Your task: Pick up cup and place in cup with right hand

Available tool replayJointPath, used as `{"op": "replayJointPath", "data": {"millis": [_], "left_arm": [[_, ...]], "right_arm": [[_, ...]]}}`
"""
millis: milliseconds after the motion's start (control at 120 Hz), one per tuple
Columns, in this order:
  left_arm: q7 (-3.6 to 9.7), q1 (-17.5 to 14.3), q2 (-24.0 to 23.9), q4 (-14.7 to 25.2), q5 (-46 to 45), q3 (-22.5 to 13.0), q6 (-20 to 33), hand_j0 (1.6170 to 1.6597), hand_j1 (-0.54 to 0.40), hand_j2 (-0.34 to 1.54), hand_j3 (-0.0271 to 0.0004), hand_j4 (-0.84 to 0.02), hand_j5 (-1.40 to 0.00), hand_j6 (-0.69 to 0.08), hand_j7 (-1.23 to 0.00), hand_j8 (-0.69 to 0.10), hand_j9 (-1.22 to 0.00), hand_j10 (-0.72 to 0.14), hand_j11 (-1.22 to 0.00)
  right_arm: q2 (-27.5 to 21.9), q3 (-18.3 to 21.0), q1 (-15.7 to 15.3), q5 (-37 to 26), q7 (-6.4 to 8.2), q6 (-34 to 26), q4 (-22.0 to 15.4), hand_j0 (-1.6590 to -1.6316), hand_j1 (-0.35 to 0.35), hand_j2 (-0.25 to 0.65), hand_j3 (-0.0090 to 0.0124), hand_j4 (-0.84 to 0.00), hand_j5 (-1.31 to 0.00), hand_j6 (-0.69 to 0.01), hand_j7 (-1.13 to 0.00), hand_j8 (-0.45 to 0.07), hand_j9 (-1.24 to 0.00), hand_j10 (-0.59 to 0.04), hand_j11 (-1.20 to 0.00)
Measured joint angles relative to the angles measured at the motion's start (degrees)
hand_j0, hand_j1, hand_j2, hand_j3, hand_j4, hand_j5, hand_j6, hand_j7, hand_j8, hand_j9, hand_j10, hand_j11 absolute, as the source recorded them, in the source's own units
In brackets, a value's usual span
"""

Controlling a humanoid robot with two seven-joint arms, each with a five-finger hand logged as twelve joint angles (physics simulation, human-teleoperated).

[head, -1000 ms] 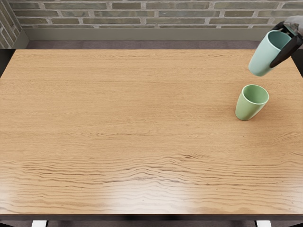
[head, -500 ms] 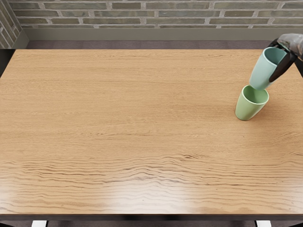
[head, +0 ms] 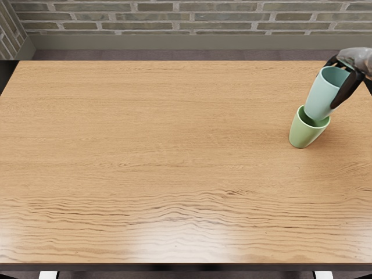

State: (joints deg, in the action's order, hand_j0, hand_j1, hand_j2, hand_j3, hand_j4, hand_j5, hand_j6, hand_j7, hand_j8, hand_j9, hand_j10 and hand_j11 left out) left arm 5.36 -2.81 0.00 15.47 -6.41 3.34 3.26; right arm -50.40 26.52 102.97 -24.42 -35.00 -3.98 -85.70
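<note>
My right hand (head: 343,84) comes in at the right edge with its dark fingers shut around the upper part of the light blue cup (head: 321,97). That cup is upright, and its bottom end overlaps the mouth of the green cup (head: 303,134), seemingly just inside the rim. The green cup stands upright on the right side of the table, its opening partly covered by the blue one.
The wooden table (head: 174,145) fills most of the view. Behind its far edge are a floor strip and a brick wall (head: 192,20). Two white table legs show at the bottom edge.
The right hand has lowered the blue cup toward the viewer, from above and behind the green cup to its mouth. The green cup has not moved.
</note>
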Motion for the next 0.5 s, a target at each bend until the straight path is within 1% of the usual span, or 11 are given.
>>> {"op": "replayJointPath", "data": {"millis": [158, 200, 208, 233, 308, 400, 425, 450, 500], "left_arm": [[0.00, 0.0, 0.0, 0.0, 0.0, 0.0, 0.0, 1.6581, 0.344, 0.00, -0.0001, -0.004, -0.01, -0.004, -0.01, -0.004, -0.01, -0.004, -0.01], [0.00, 0.0, 0.0, 0.0, 0.0, 0.0, 0.0, 1.6581, 0.344, 0.00, -0.0001, -0.004, -0.01, -0.004, -0.01, -0.004, -0.01, -0.004, -0.01], [0.00, 0.0, 0.0, 0.0, 0.0, 0.0, 0.0, 1.6581, 0.344, 0.00, -0.0001, -0.004, -0.01, -0.004, -0.01, -0.004, -0.01, -0.004, -0.01], [0.00, 0.0, 0.0, 0.0, 0.0, 0.0, 0.0, 1.6581, 0.344, 0.00, -0.0001, -0.004, -0.01, -0.004, -0.01, -0.004, -0.01, -0.004, -0.01], [0.00, 0.0, 0.0, 0.0, 0.0, 0.0, 0.0, 1.6581, 0.344, 0.00, -0.0001, -0.004, -0.01, -0.004, -0.01, -0.004, -0.01, -0.004, -0.01], [0.00, 0.0, 0.0, 0.0, 0.0, 0.0, 0.0, 1.6581, 0.344, 0.00, -0.0001, -0.004, -0.01, -0.004, -0.01, -0.004, -0.01, -0.004, -0.01], [0.00, 0.0, 0.0, 0.0, 0.0, 0.0, 0.0, 1.6581, 0.344, 0.00, -0.0001, -0.004, -0.01, -0.004, -0.01, -0.004, -0.01, -0.004, -0.01], [0.00, 0.0, 0.0, 0.0, 0.0, 0.0, 0.0, 1.6581, 0.344, 0.00, -0.0001, -0.004, -0.01, -0.004, -0.01, -0.004, -0.01, -0.004, -0.01], [0.00, 0.0, 0.0, 0.0, 0.0, 0.0, 0.0, 1.6581, 0.344, 0.00, -0.0001, -0.004, -0.01, -0.004, -0.01, -0.004, -0.01, -0.004, -0.01]], "right_arm": [[-0.1, -0.1, 0.1, 0.0, 0.00, 0.9, -0.2, -1.6530, 0.147, 0.017, 0.0010, -0.277, -0.87, -0.158, -0.80, -0.160, -0.86, -0.372, -0.86], [0.0, 0.0, 0.0, 0.0, 0.00, 0.9, -0.2, -1.6529, 0.139, -0.002, 0.0009, -0.276, -0.86, -0.158, -0.79, -0.159, -0.84, -0.369, -0.84], [0.0, 0.0, 0.0, 0.0, 0.00, 0.9, -0.1, -1.6530, 0.132, -0.005, -0.0001, -0.279, -0.84, -0.164, -0.78, -0.166, -0.83, -0.368, -0.83], [0.1, 0.0, 0.0, 0.0, 0.00, 0.8, 0.0, -1.6536, 0.100, -0.008, 0.0000, -0.266, -0.77, -0.164, -0.71, -0.166, -0.76, -0.344, -0.76], [0.1, 0.0, -0.2, -0.1, 0.00, 0.6, 0.1, -1.6550, -0.029, -0.007, 0.0000, -0.193, -0.54, -0.123, -0.50, -0.124, -0.54, -0.248, -0.54], [0.0, -0.5, -0.4, 0.1, 0.00, 0.7, 0.3, -1.6561, -0.135, -0.005, 0.0000, -0.133, -0.36, -0.090, -0.33, -0.090, -0.35, -0.168, -0.35], [0.0, -1.7, -0.6, 0.1, 0.00, 1.0, 0.4, -1.6563, -0.156, -0.005, 0.0000, -0.121, -0.32, -0.083, -0.30, -0.083, -0.32, -0.152, -0.32], [0.0, -3.7, -1.5, 0.2, 0.00, 1.5, 0.8, -1.6565, -0.176, -0.005, 0.0000, -0.110, -0.29, -0.076, -0.27, -0.076, -0.28, -0.137, -0.28], [0.1, -9.5, -4.4, 0.2, 0.00, 3.6, 1.5, -1.6568, -0.208, -0.004, 0.0000, -0.092, -0.23, -0.066, -0.22, -0.066, -0.23, -0.113, -0.23]]}}
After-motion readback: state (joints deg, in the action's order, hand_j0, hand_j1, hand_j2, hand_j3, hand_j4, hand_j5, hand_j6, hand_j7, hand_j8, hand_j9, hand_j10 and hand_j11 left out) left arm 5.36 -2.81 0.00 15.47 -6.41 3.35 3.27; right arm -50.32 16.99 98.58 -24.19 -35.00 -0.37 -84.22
